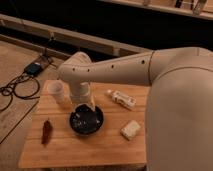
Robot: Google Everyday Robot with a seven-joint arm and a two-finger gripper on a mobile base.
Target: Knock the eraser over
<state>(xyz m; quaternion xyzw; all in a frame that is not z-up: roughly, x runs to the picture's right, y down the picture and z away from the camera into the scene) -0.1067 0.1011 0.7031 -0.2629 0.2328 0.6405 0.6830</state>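
My gripper (86,119) hangs low over the wooden table (100,147), just right of the white cup (56,91). I cannot tell whether it is wide or narrow.

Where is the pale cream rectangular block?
In the camera view, the pale cream block lies by the wooden table's right edge, right of the gripper at mid-table, just below the white elongated object.

One cup (56,90), one bottle (120,99), one pale block (131,130), one reddish-brown scrap (46,132), one end effector (84,109) over mid-table (90,148).
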